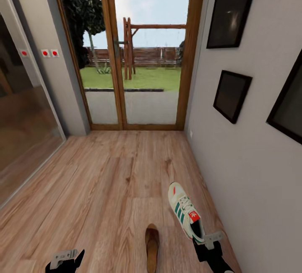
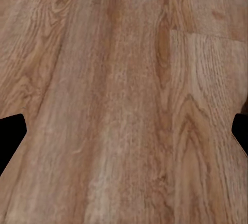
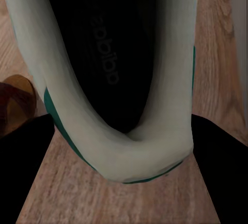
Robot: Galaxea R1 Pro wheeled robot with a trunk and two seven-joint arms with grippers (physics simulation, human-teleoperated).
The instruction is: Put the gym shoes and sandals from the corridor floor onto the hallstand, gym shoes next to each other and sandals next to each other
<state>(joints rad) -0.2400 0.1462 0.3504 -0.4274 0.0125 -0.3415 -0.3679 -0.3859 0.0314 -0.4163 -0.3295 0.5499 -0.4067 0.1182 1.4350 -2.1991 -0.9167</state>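
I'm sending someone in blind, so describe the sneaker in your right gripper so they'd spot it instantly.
Face the wooden glass door at the corridor's end; the gym shoe is in my right gripper, above the wood floor close to the right-hand wall. It is white with green stripes and a red tongue patch, unlike the plain brown sandal beside it.

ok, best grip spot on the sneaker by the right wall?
Probably the heel collar. The sneaker is held upright off the floor, toe pointing away, open heel toward the right gripper. I hold it from above and behind: in the right wrist view the heel rim sits between the fingers, thin enough to pinch.
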